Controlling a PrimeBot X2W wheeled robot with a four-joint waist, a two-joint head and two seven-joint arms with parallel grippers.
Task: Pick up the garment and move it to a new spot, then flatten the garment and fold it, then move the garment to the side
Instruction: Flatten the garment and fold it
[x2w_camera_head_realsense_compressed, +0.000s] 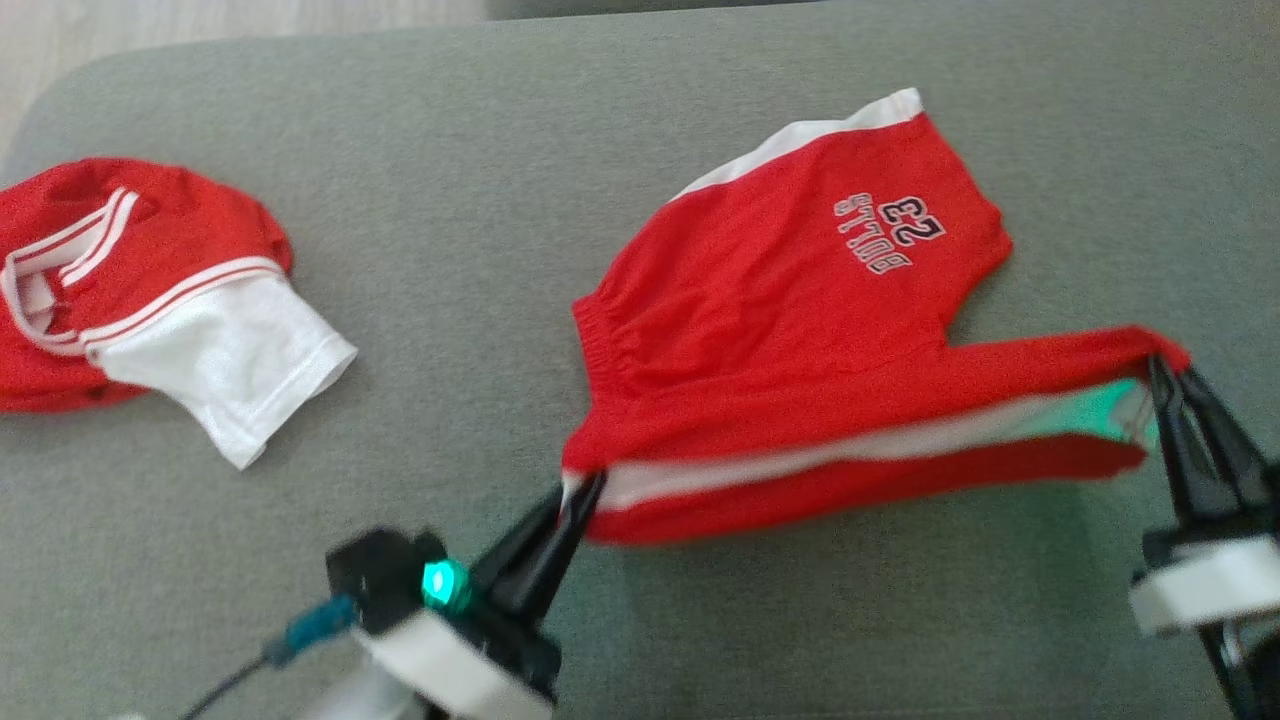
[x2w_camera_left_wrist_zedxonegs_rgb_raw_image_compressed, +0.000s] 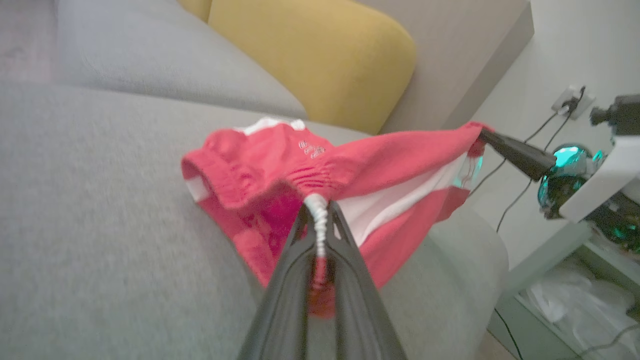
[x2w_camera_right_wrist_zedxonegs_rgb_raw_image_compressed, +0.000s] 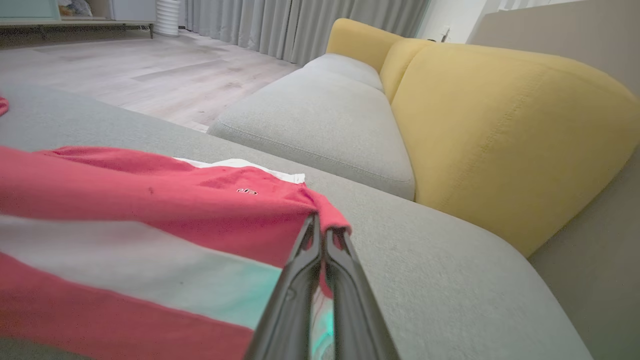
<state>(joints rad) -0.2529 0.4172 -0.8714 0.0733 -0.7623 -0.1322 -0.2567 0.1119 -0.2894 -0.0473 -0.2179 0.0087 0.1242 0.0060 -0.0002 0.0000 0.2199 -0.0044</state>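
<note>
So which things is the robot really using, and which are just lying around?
In the job:
red shorts, with the near edge lifted
left hand, shut on the waistband end
right hand, shut on the leg end

Just lying around:
red and white top, crumpled on the grey seat
yellow cushion

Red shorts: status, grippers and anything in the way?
Left gripper and right gripper shut on red shorts, one corner each. Shorts stretched between them, far half on grey cushion. Second garment lies apart, left.
</note>
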